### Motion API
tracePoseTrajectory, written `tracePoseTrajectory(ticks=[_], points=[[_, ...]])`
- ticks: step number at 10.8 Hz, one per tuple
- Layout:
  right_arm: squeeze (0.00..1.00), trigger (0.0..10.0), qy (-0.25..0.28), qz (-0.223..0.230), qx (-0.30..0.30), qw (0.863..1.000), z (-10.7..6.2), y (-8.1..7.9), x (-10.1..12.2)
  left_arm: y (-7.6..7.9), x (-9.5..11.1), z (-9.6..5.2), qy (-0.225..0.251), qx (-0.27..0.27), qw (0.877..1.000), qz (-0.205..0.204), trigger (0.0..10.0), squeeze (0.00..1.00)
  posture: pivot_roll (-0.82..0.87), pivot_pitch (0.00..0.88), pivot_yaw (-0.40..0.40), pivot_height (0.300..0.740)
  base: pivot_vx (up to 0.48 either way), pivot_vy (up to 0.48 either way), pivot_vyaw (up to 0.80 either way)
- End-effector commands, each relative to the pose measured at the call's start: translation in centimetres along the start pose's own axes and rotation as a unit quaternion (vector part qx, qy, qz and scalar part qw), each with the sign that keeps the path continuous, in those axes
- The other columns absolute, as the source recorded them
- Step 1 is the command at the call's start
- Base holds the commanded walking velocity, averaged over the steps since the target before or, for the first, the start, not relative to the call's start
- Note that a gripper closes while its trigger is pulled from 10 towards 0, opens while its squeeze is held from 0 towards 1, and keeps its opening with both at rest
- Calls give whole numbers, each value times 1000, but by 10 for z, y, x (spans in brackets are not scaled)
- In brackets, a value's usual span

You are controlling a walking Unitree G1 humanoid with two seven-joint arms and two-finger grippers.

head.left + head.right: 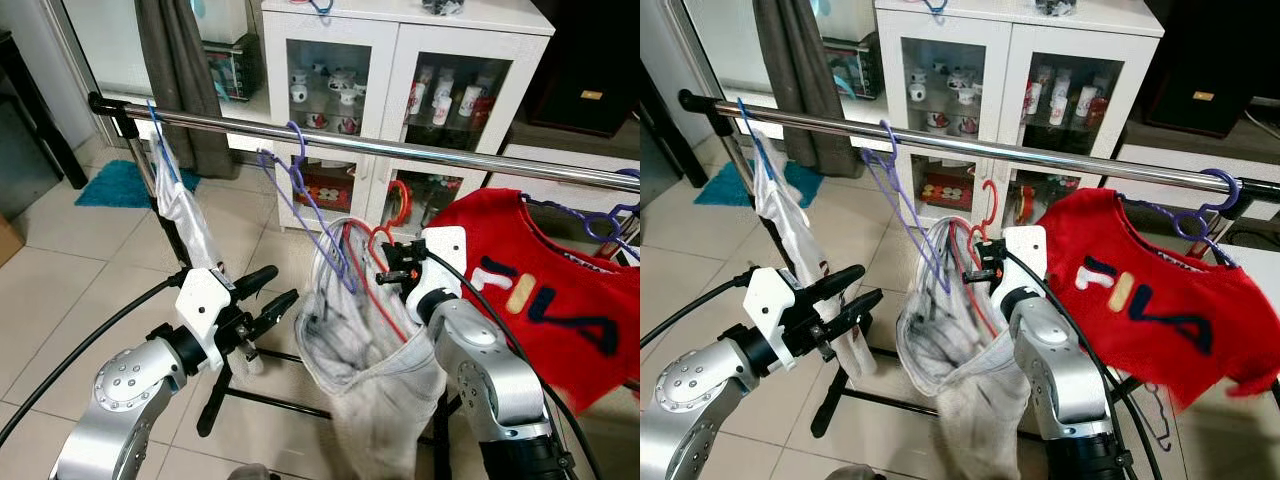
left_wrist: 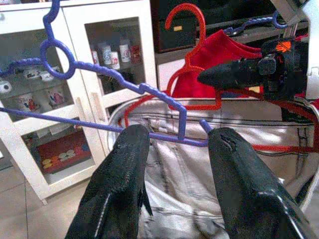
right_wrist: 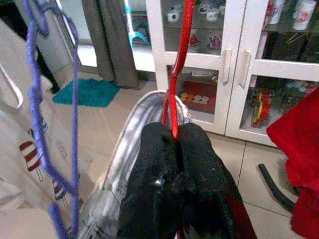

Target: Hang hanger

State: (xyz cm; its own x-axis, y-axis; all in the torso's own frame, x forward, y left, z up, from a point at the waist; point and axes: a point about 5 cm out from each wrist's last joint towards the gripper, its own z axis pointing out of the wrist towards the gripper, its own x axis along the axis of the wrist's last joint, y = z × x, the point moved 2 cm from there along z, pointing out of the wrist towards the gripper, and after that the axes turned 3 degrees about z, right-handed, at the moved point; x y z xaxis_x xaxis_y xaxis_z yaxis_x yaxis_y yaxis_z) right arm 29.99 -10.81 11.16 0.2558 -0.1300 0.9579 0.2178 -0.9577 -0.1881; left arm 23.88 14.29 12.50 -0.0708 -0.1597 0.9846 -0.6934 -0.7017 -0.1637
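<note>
Mid-frame, below the rail (image 1: 420, 152), the right tool (image 3: 175, 144) pinches the red hanger (image 1: 385, 245) carrying limp, heavyish jeans (image 1: 365, 350). Stiff, slick plastic: grip its neck. Left tool (image 1: 268, 302) gapes empty.

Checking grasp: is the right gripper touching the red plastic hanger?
Touching. The right wrist view shows the right gripper shut on the red plastic hanger, its neck pinched between both fingers.

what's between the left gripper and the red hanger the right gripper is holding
In the left eye view, the grey jeans and the purple hanger on the rail lie between the left gripper and the red hanger.
</note>
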Motion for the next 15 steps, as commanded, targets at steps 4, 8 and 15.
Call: tracePoseTrajectory(ticks=[4, 8, 15], points=[[0, 10000, 129, 25, -8, 991, -21, 10, 31, 1, 1, 1, -3, -4, 1000, 6, 10000, 0, 126, 0, 8, 740, 0, 0, 0], [0, 10000, 169, 12, -8, 985, -14, 6, 54, 1, 1, 5, -1, -11, 1000, 8, 10000, 0, 117, 0, 11, 740, 0, 0, 0], [0, 10000, 67, -19, -65, 995, 35, 7, 52, 3, 4, 7, 6, -22, 1000, 16, 10000, 0, 122, 0, 0, 740, 0, 0, 0]])
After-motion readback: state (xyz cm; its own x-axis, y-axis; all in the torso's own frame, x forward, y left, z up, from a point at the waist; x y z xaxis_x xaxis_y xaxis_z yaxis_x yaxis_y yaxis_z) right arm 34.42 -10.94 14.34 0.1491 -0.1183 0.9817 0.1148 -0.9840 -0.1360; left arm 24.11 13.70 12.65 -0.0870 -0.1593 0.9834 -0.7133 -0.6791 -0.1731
